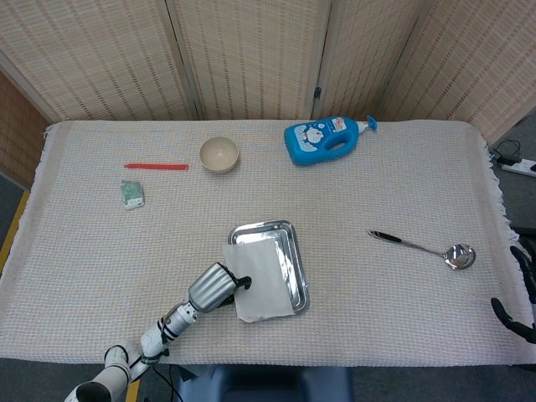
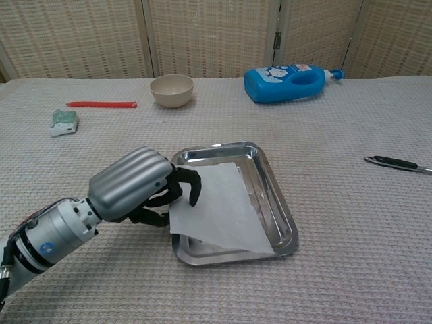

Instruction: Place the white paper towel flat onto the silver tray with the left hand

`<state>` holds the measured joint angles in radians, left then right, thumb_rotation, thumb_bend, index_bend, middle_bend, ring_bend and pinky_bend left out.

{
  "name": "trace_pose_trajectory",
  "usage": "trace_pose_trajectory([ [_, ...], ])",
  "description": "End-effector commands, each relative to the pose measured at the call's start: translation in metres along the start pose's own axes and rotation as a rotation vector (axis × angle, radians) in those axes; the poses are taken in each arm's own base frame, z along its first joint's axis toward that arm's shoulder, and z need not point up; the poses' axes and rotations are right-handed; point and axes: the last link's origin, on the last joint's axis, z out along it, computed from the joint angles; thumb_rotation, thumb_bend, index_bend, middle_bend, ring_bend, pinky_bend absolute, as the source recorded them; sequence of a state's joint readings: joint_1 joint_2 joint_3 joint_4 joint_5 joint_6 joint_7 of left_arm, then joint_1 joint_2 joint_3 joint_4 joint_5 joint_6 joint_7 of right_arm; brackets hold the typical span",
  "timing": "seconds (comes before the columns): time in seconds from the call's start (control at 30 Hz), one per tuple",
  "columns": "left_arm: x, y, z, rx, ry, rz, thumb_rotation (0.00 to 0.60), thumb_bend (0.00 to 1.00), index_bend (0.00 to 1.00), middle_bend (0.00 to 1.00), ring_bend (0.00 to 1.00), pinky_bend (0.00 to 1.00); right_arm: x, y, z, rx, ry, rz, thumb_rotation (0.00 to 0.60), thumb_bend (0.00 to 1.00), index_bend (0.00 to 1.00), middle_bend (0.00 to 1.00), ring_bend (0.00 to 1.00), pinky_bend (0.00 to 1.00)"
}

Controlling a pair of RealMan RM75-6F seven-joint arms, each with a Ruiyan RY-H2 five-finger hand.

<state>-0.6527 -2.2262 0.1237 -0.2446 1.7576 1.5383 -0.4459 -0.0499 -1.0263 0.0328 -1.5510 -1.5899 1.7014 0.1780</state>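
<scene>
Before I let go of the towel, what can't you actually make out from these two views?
- Head view: the right hand is cut off by the frame edge, so its fingers' pose is unclear; the chest view misses it.
- Both views: the paper towel hides the silver tray floor beneath, so flat contact is unclear.
- Chest view: the left hand covers the towel's near-left edge.
- Green packet: print too small.

right hand [image 1: 521,289]: cut off by the head view's right edge, only dark fingertips showing; its pose is unreadable.
silver tray [image 2: 270,175]: the floor and near-left rim beside the left hand [image 2: 138,185] are covered by the white paper towel [image 2: 223,209].
towel edge: probably pinched under the left hand's fingers [image 2: 191,186], contact hidden.
ladle [image 2: 398,164]: bowl cut off in the chest view.
</scene>
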Motion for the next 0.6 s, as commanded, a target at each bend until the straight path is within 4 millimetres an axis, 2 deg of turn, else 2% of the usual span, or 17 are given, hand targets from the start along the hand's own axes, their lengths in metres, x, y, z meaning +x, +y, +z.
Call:
trace_pose_trajectory([
  [0.03,-0.001,0.0,0.005,0.008,0.0,0.004,0.6,0.63,0.59,1.0,1.0,1.0,0.001,0.002,-0.001,-0.007,0.003,-0.001,0.6,0.36,0.0,0.0,0.0,0.0],
  [0.4,-0.013,0.005,0.018,0.042,-0.044,0.022,0.6,0.63,0.57,1.0,1.0,1.0,0.007,0.007,-0.005,-0.021,0.015,0.005,0.6,0.36,0.0,0.0,0.0,0.0],
  [0.6,-0.009,0.004,0.02,0.047,-0.019,0.021,0.6,0.62,0.41,1.0,1.0,1.0,0.008,0.008,-0.005,-0.022,0.019,0.008,0.6,0.36,0.0,0.0,0.0,0.0],
])
